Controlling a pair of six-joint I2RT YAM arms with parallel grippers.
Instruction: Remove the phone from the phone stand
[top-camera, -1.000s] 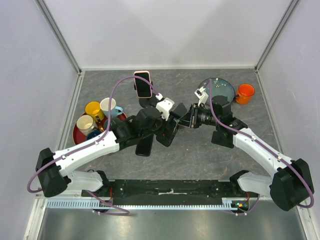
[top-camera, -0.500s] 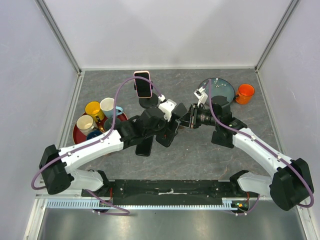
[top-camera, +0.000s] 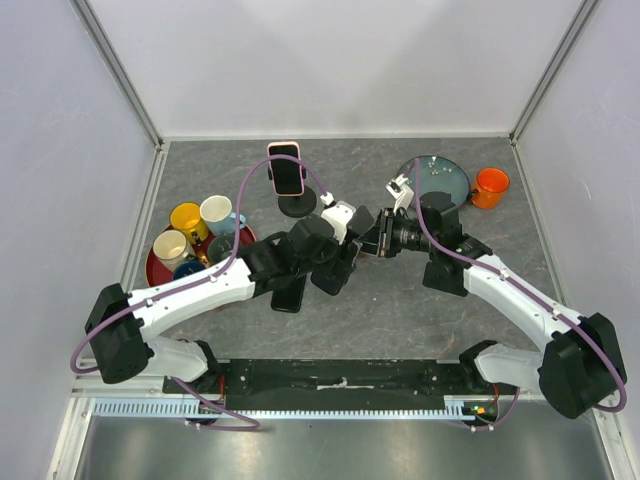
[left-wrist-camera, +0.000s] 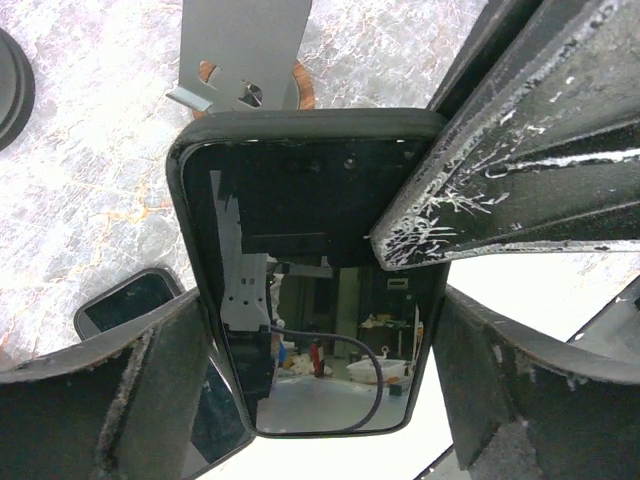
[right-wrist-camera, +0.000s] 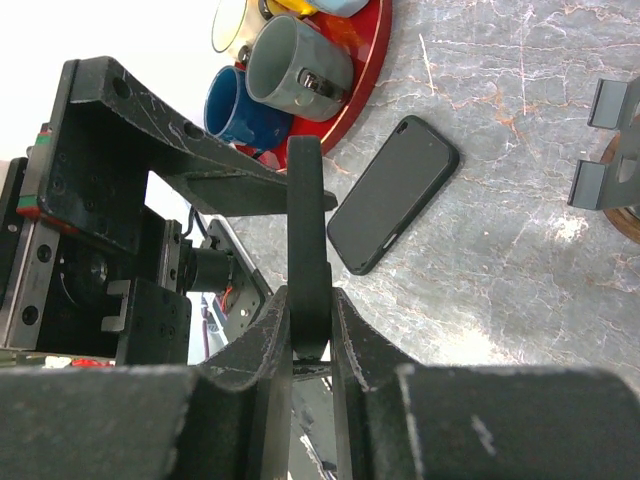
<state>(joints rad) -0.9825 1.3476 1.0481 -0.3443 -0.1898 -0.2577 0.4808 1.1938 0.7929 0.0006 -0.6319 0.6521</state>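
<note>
While a second black phone (top-camera: 290, 295) lies flat on the counter (top-camera: 400, 310) nearest the arm bases, the black-cased phone (left-wrist-camera: 300, 200) hangs in the air just beyond it. It sits between the two wrists over the middle of the counter, clear of the marbled surface. Its dark glass faces the left wrist camera and mirrors a lit room. Any lettering in that reflection is too small to read. Its long axis runs along the reach of the left end effector (left-wrist-camera: 322, 300). From the right wrist it shows edge-on, as a thin upright strip.

The right end effector (right-wrist-camera: 310, 320) is drawn almost closed and pinches the phone's front and back faces at one end. One of its scratched fingers (left-wrist-camera: 500, 150) crosses the phone's upper right corner in the left wrist view. The left end effector is spread wide, with one finger just beside each long edge of the phone. Whether they touch it cannot be made out.

Toward the left edge, a red tray (top-camera: 152, 268) carries a cluster of mugs (top-camera: 187, 218) in yellow, cream, blue and grey.

Beyond the held phone, the grey phone stand (left-wrist-camera: 245, 45) sits on the counter on a round brown base, apart from the phone. Farther on, toward the far edge, a pink-cased phone (top-camera: 285, 167) is propped in a black stand (top-camera: 297, 206) with a round foot. Toward the far right corner lies a dark plate (top-camera: 450, 178), with an orange mug (top-camera: 490, 187) just beside it.
</note>
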